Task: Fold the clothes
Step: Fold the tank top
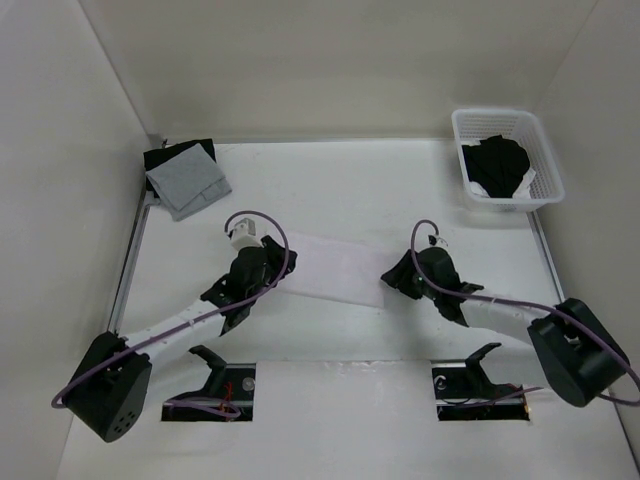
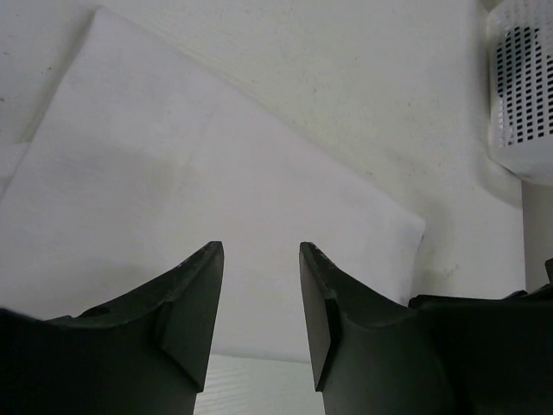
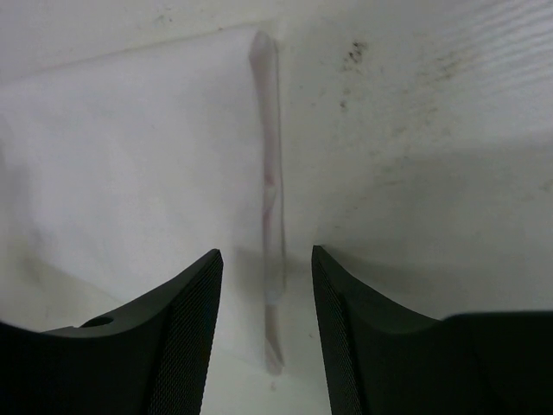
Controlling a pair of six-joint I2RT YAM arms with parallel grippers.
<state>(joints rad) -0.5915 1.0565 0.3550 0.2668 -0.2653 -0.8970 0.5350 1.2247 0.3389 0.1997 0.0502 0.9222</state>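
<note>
The clothes (image 1: 338, 268) are one plain white garment lying flat as a long strip on the table between my two arms. My left gripper (image 1: 282, 266) stands at the strip's left end. In the left wrist view the left gripper (image 2: 259, 259) is open above the white fabric (image 2: 199, 181), with nothing between its fingers. My right gripper (image 1: 390, 280) stands at the strip's right end. In the right wrist view the right gripper (image 3: 266, 264) is open, and the garment's layered edge (image 3: 270, 173) runs down the gap between the jaws, lying on the table untouched.
A white perforated basket (image 1: 540, 150) at the back right holds a black garment (image 1: 497, 165); its wall (image 2: 523, 86) shows in the left wrist view. At the back left a grey square cloth (image 1: 187, 182) lies on a black cloth (image 1: 170, 155). White walls enclose the table.
</note>
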